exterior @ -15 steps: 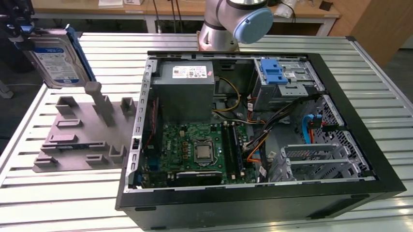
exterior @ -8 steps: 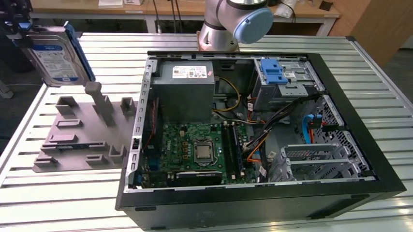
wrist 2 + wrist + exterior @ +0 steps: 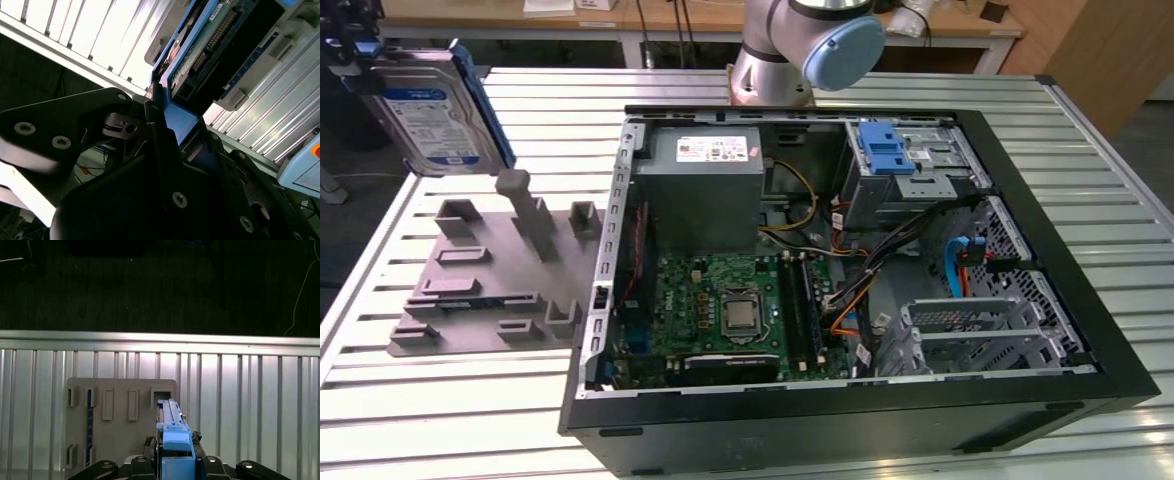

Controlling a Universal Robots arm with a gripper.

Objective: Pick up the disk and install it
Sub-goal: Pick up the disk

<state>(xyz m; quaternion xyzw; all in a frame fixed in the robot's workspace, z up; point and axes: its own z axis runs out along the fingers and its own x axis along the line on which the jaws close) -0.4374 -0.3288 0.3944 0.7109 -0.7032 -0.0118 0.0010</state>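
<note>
I have the gripper (image 3: 358,62) clenched on the disk (image 3: 434,115), held in the air over the grey fixture (image 3: 480,270), at ten o'clock from the open computer case (image 3: 854,300) in the exterior view.

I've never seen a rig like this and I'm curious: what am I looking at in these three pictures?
This is a robot arm standing at a slatted metal table. The exterior view comes from a camera off the arm; both wrist views come from cameras riding near its gripper. On the table sit an open computer case, motherboard showing, and a grey slotted holder. The gripper is shut on the disk, a hard drive in a blue bracket, held clear of the holder.
</note>
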